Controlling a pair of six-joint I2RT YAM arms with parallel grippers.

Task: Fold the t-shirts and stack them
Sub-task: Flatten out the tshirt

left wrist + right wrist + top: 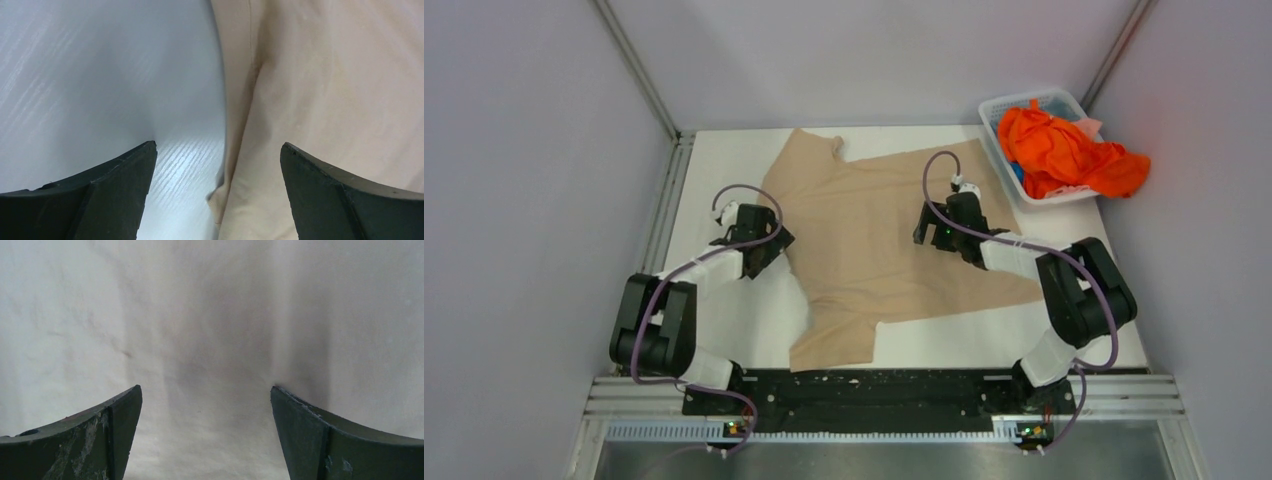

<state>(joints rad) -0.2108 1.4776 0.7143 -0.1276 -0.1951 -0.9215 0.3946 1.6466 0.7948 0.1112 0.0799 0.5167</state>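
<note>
A beige t-shirt lies spread flat on the white table, one sleeve at the back left and one at the front. My left gripper is open at the shirt's left edge; in the left wrist view the shirt's edge runs between its fingers, one over bare table, one over cloth. My right gripper is open just above the shirt's right half; the right wrist view shows only flat cloth between its fingers. An orange t-shirt lies bunched in the basket.
A white basket stands at the table's back right corner with orange cloth spilling over its right side. Grey walls close in the table on the left, back and right. The black arm rail runs along the near edge.
</note>
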